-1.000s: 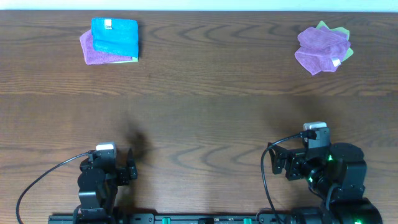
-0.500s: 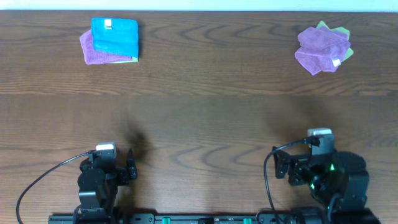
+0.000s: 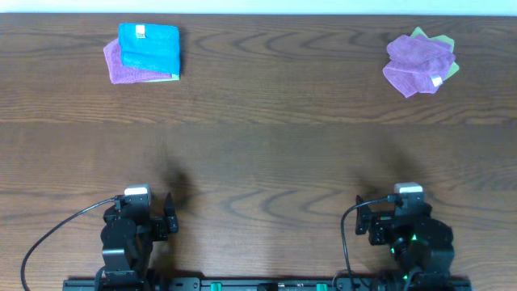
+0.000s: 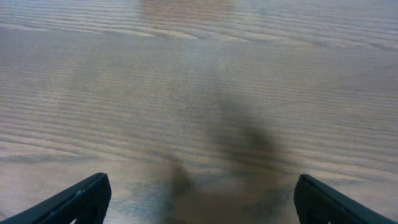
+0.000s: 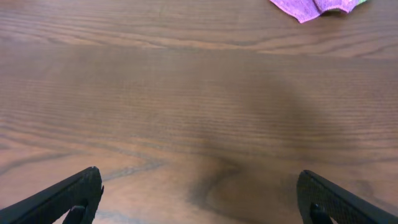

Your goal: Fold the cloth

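The sky-blue cloth [image 3: 149,47] lies folded at the table's far left, its small white tag near the far edge, on top of a purple cloth [image 3: 119,66] and a light green one. My left gripper [image 3: 164,220] sits at the near left edge, open and empty; its wrist view shows both fingertips [image 4: 200,196] wide apart over bare wood. My right gripper [image 3: 373,224] sits at the near right edge, also open and empty, its fingertips [image 5: 200,194] apart over bare wood. Both are far from the blue cloth.
A pile of purple cloths [image 3: 416,65] over a light green cloth [image 3: 440,40] lies at the far right; its near edge shows in the right wrist view [image 5: 311,7]. The wooden table [image 3: 258,153] spans the view.
My right arm has drawn back toward the near edge and settled lower. The left arm and the cloths have not moved.
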You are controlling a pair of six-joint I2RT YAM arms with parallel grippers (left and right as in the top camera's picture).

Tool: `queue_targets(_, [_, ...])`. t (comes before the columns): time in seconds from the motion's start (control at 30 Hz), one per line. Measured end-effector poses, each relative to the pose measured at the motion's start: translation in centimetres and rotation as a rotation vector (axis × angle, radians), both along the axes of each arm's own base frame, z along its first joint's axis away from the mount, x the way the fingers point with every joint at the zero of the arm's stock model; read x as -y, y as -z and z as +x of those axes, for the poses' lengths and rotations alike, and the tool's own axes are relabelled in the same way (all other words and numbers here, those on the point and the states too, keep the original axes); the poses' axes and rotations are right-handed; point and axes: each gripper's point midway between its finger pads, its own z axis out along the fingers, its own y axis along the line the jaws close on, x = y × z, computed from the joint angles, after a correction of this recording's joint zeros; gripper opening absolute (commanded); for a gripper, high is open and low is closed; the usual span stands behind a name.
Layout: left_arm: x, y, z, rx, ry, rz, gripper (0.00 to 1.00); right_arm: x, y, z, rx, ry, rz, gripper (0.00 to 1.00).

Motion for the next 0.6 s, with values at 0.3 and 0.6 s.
queue_targets(0.3, [0.0, 0.0, 0.0, 0.0, -0.001, 0.001, 0.95, 0.4, 2.8, 0.1, -0.007, 0.019, -0.008, 0.99])
queue_targets(0.6, [-0.1, 0.0, 0.0, 0.0, -0.003, 0.002, 0.95, 0.5, 2.9, 0.1, -0.006, 0.022, -0.011, 0.99])
